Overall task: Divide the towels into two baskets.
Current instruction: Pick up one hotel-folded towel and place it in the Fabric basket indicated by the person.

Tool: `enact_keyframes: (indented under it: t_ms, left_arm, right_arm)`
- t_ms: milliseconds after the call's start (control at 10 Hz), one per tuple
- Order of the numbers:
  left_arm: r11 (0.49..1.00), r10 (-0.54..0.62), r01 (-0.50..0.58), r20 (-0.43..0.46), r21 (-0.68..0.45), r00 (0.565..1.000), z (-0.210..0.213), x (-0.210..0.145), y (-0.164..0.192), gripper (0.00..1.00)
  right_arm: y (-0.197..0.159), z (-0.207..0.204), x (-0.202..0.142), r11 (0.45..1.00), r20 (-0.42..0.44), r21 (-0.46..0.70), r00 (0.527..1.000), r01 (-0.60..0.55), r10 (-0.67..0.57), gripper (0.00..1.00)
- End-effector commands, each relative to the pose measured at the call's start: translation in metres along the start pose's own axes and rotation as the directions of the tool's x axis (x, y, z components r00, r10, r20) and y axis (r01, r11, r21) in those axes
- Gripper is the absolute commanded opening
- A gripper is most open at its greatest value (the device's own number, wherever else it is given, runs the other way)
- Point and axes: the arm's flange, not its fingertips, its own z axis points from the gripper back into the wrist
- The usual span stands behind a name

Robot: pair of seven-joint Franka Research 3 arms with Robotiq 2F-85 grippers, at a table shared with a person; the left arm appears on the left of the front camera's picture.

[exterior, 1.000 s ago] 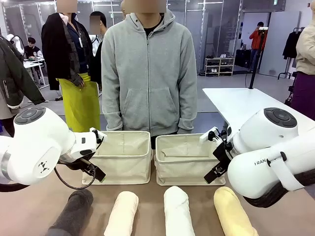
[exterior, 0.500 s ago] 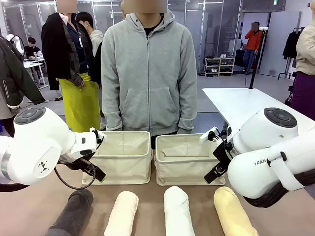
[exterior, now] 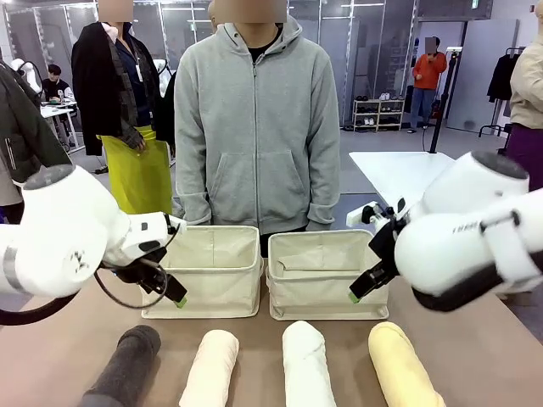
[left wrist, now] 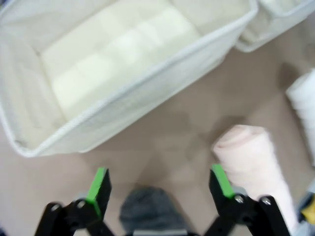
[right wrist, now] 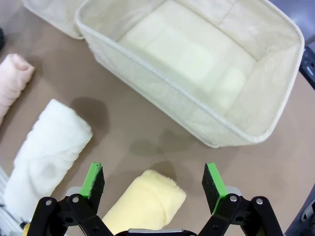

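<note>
Four rolled towels lie in a row at the table's near edge: dark grey (exterior: 125, 366), cream (exterior: 209, 367), white (exterior: 305, 365), pale yellow (exterior: 402, 365). Behind them stand two beige baskets, left (exterior: 208, 270) and right (exterior: 322, 273), both with nothing inside. My left gripper (exterior: 174, 297) is open, hanging above the dark grey towel (left wrist: 147, 209), with the cream towel (left wrist: 253, 162) beside it. My right gripper (exterior: 358, 292) is open above the pale yellow towel (right wrist: 142, 201); the white towel (right wrist: 47, 152) lies to its left, the right basket (right wrist: 192, 64) beyond.
A person in a grey hoodie (exterior: 257, 127) stands at the far side of the table right behind the baskets, hands down. Bare tabletop (exterior: 492, 356) lies to the right of the yellow towel. A white table (exterior: 407, 174) stands farther back right.
Both arms have swung: the left gripper rose slightly, the right gripper moved up a little more. Towels and baskets have not moved.
</note>
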Motion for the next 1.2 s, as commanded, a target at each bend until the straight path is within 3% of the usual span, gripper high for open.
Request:
enact_keyframes:
  t_ms: [0, 200, 300, 400, 600, 800, 1000, 1100]
  left_arm:
    - [0.978, 0.04, -0.044, -0.022, -0.206, 0.999, 0.038, 0.003, 0.023, 1.0]
    - [0.92, 0.109, -0.114, -0.034, -0.376, 0.993, 0.067, -0.001, 0.044, 1.0]
    - [0.855, 0.155, -0.157, -0.045, -0.494, 0.987, 0.084, -0.009, 0.06, 1.0]
    - [0.771, 0.223, -0.203, -0.042, -0.604, 0.974, 0.1, -0.025, 0.085, 1.0]
    - [0.595, 0.422, -0.292, -0.019, -0.749, 0.907, 0.116, -0.072, 0.137, 1.0]
    - [0.495, 0.597, -0.309, 0.059, -0.812, 0.8, 0.134, -0.146, 0.182, 1.0]
    - [0.477, 0.715, -0.322, 0.148, -0.818, 0.683, 0.162, -0.218, 0.212, 1.0]
    - [0.491, 0.738, -0.334, 0.18, -0.805, 0.651, 0.176, -0.25, 0.221, 1.0]
  right_arm:
    - [-0.019, 0.024, 0.001, 0.993, -0.055, 0.12, 0.998, 0.016, -0.01, 1.0]
    - [-0.037, 0.043, -0.004, 0.947, -0.092, 0.3, 0.992, 0.113, -0.089, 1.0]
    - [-0.052, 0.056, -0.012, 0.89, -0.126, 0.416, 0.981, 0.186, -0.146, 1.0]
    - [-0.074, 0.069, -0.025, 0.802, -0.149, 0.537, 0.965, 0.261, -0.215, 1.0]
    - [-0.122, 0.089, -0.064, 0.584, -0.126, 0.744, 0.927, 0.324, -0.353, 1.0]
    - [-0.179, 0.105, -0.129, 0.424, -0.072, 0.832, 0.828, 0.358, -0.556, 1.0]
    - [-0.223, 0.132, -0.201, 0.336, -0.033, 0.855, 0.687, 0.396, -0.726, 1.0]
    - [-0.236, 0.144, -0.23, 0.314, -0.015, 0.856, 0.627, 0.41, -0.779, 1.0]
